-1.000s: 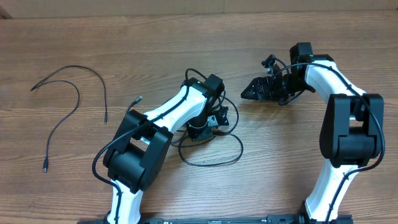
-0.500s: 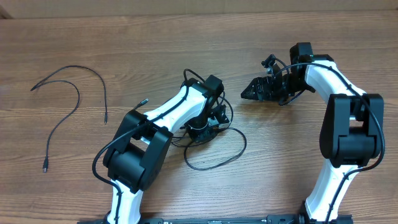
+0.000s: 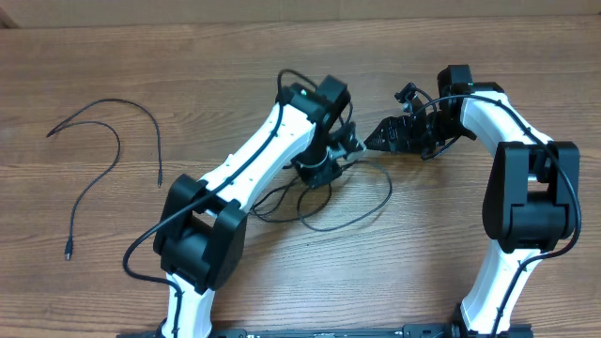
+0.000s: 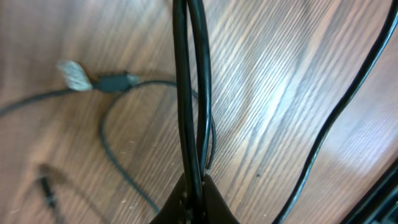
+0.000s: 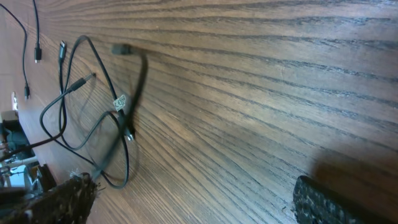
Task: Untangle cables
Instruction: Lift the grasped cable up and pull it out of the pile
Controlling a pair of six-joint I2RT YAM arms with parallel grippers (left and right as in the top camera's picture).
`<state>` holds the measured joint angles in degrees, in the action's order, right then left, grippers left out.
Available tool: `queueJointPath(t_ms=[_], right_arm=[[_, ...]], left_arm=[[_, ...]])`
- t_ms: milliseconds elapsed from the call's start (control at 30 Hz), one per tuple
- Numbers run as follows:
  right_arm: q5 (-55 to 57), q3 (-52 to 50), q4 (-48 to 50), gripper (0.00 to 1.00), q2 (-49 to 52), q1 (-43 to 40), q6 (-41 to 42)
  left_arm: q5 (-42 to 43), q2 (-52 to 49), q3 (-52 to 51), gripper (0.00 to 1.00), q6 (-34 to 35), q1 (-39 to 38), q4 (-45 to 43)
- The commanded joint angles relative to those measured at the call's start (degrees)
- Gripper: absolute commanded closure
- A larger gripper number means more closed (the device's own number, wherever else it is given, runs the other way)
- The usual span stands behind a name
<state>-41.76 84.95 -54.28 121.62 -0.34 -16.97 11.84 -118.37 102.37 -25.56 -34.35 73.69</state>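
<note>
- At the far left of the counter [image 3: 235, 56] we see one loose cable, folded back on itself, well apart from everything else. One half arcs over the other, and small plug ends show at its tips.
- The left arm [image 3: 254, 164] reaches from the near edge up and to the right. The left tool [image 3: 317, 175] points down over the middle of the counter.
- In the left wrist view, the left tool [image 4: 194, 200] is closed. Its fingertips meet on two black strands [image 4: 189, 93], which run straight up from the pinch, side by side and taut.
- In the same view, a silver-tipped plug [image 4: 73, 74] lies on the wood to the left of the pinched strands. Its thin cord curves down and round beneath them.
- The bundle [image 3: 310, 199] sits under the left tool and spreads to its right. Several loops lie on the counter, and the widest one sweeps out toward the right and the near side.
- The right tool [image 3: 377, 138] is near the left tool, on its right and pointing left, beyond the far right edge of the bundle.
- In the right wrist view, the right tool [image 5: 193, 196] stands wide open with nothing between its fingers [image 5: 68, 199]. The two fingers sit at the bottom corners of the view. The bundle [image 5: 93, 127] lies ahead of them in crossed loops on the wood.
</note>
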Motion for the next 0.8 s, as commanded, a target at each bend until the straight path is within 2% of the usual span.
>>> queueJointPath(t_ms=[0,267,533,633,767], right_arm=[[-0.26,-0.20,0.02,0.00,0.74,0.28,-0.68],[-0.26,-0.20,0.02,0.00,0.74,0.28,-0.68],[-0.26,-0.20,0.02,0.00,0.74,0.28,-0.68],[-0.26,-0.20,0.02,0.00,0.74,0.28,-0.68],[-0.24,-0.20,0.02,0.00,0.74,0.28,-0.68]], left_arm=[[1.31,3.80,5.95,0.96,1.68,0.37,2.19],[1.31,9.11,15.41,0.96,8.85,0.52,4.20],[1.33,16.59,23.12,0.96,17.09,2.99,0.39],[1.29,19.87,23.91,0.96,22.47,4.70,-3.17],[1.31,23.74,23.91,0.96,36.17,8.26,-7.56]])
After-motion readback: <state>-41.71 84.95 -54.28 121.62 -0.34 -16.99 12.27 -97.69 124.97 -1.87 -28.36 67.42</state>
